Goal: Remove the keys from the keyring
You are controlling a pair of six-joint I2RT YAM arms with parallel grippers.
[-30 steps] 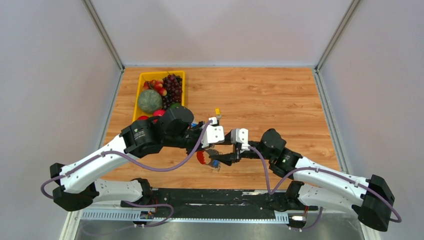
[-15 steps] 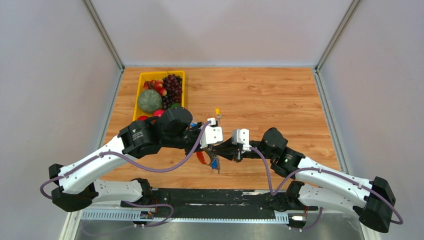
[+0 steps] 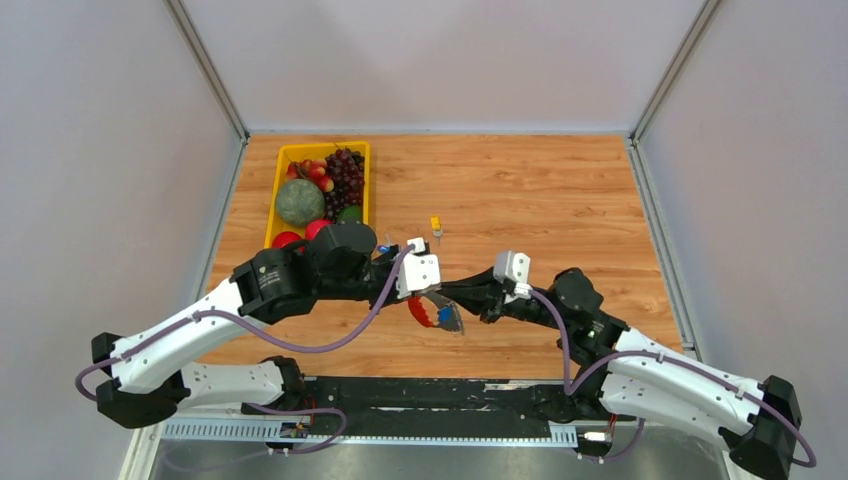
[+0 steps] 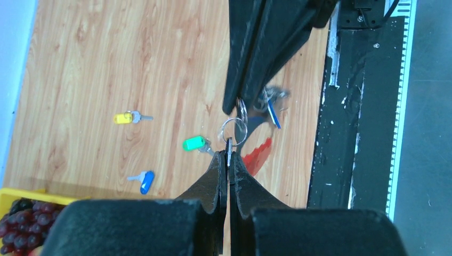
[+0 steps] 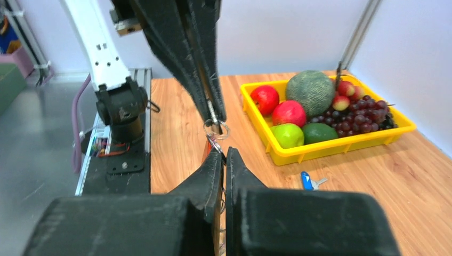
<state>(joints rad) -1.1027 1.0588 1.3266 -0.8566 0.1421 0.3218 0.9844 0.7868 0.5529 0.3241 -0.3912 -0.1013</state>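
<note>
The keyring (image 3: pixel 420 313), a grey holder with a red band (image 4: pixel 256 157), hangs above the table between both grippers. My left gripper (image 4: pixel 229 154) is shut on a thin silver metal piece of it, and a silver ring (image 4: pixel 233 130) sits just past the tips. My right gripper (image 5: pixel 223 154) is shut on a silver wire loop (image 5: pixel 214 142) right next to the left fingertips (image 5: pixel 215 113). A blue key (image 4: pixel 273 113) still dangles from the keyring, blurred. Three keys lie loose on the table: yellow (image 4: pixel 125 118), green (image 4: pixel 194 143) and blue (image 4: pixel 145 181).
A yellow fruit tray (image 3: pixel 283 153) with a melon, apples and grapes stands at the back left, close to the left arm. The black base rail (image 4: pixel 368 133) runs along the table's near edge.
My right gripper has shut on the wire loop and drawn back to the right. The keyring has shifted slightly right with it. The left gripper has stayed shut.
</note>
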